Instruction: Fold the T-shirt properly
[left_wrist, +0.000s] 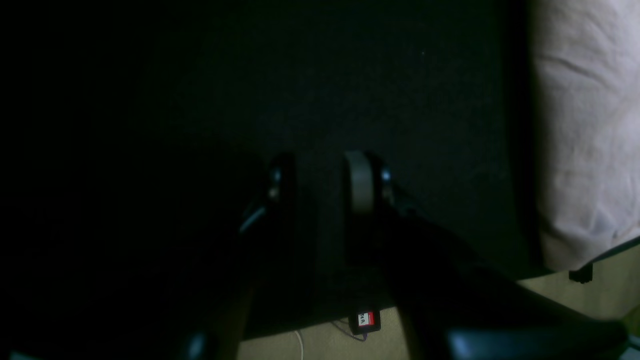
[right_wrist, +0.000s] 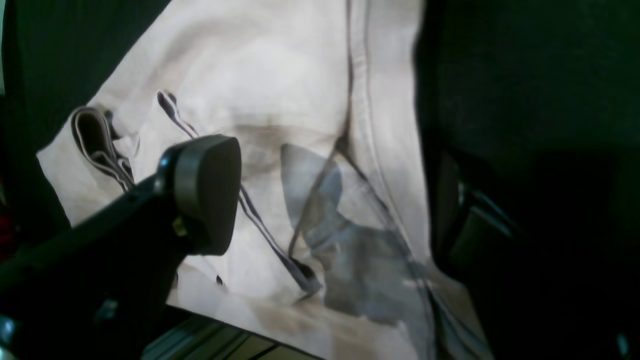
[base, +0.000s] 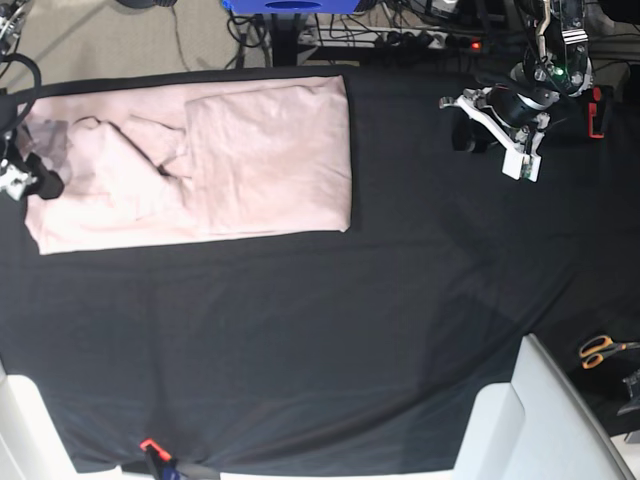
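Note:
The pale pink T-shirt (base: 260, 160) lies at the far left of the black table cover (base: 300, 330), with one side folded over into a flat rectangle and the other end rumpled. My right gripper (base: 30, 180) hovers over that rumpled end at the table's left edge. In the right wrist view its jaws stand wide open (right_wrist: 335, 205) above the creased T-shirt (right_wrist: 280, 90), holding nothing. My left gripper (base: 468, 125) is far off at the back right over bare cover. Its fingers (left_wrist: 320, 182) are a little apart and empty, with the T-shirt (left_wrist: 585, 125) off to the side.
Orange-handled scissors (base: 600, 350) lie at the right edge. A white panel (base: 530, 420) rises at the front right. A small red clip (base: 150, 447) sits on the front edge. Cables and a blue object (base: 290, 5) lie behind the table.

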